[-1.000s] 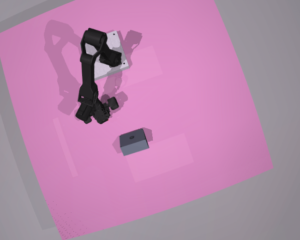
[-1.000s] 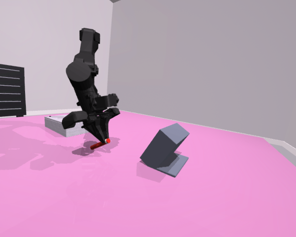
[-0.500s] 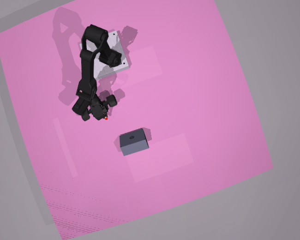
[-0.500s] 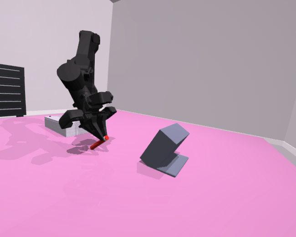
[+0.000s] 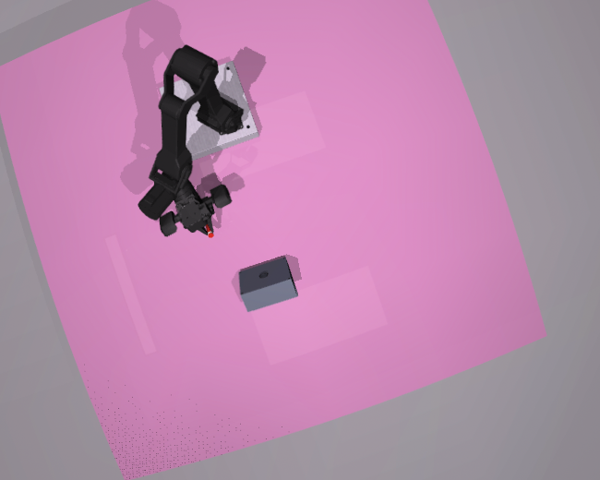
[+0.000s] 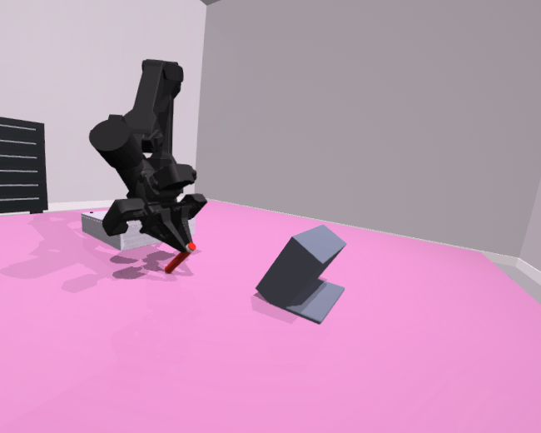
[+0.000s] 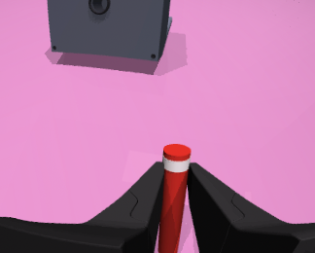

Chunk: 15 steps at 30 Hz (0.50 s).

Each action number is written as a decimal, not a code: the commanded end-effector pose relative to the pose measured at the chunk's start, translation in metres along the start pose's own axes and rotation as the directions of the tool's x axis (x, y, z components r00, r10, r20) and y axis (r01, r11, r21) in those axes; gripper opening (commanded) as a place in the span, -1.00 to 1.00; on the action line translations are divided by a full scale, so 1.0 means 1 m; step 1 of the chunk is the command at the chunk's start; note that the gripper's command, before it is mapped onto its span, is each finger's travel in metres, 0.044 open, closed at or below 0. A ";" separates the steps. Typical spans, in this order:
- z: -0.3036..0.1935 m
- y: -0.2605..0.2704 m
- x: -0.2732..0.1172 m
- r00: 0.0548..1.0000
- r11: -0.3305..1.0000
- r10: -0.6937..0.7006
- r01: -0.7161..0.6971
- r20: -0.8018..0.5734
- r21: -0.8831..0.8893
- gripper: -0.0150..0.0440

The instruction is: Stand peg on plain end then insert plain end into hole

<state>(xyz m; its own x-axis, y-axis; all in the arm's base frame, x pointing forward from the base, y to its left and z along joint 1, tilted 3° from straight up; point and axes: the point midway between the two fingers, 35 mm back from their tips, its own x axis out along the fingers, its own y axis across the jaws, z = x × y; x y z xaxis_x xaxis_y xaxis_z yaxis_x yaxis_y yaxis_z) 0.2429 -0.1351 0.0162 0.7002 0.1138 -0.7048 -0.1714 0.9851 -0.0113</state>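
The carrying surface is formed by a flat pink tabletop (image 5: 400, 199) (image 6: 234, 360) (image 7: 73, 126), on which shadows and paler rectangular patches are seen. A slate-grey block with a sloped, holed face (image 5: 269, 294) (image 6: 284, 266) (image 7: 109, 34) is carried on it by a thin foot plate (image 6: 327, 300), and a silvery base plate (image 5: 240, 100) (image 6: 100, 230) is laid flat, well apart from the block.

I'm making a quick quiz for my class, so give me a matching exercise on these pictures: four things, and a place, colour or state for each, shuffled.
1. Red peg
2. Band near the peg's end
3. Dark round hole
4. Black gripper

A. White
B. Shut on something
C. Tilted
D. In a sloped face

1-C, 2-A, 3-D, 4-B
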 end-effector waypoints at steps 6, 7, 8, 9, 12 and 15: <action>-0.003 0.001 -0.005 0.997 1.000 0.004 -0.003 0.074 -0.004 -0.33; -0.003 0.001 -0.005 0.997 1.000 0.004 -0.003 0.083 -0.004 -0.33; -0.004 0.001 -0.006 0.996 1.000 0.004 -0.003 0.091 -0.004 -0.33; -0.004 0.001 -0.006 0.995 1.000 0.004 -0.003 0.100 -0.004 -0.33; -0.005 0.001 -0.008 0.992 1.000 0.004 -0.003 0.126 -0.004 -0.33; -0.006 0.001 -0.010 0.989 1.000 0.004 -0.003 0.151 -0.004 -0.33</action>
<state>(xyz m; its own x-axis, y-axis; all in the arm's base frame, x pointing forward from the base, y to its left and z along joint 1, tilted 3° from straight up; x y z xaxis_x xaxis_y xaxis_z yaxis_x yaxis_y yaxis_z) 0.2330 -0.1369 0.0183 0.7838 0.1294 -0.6074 -0.1719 0.9850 -0.0120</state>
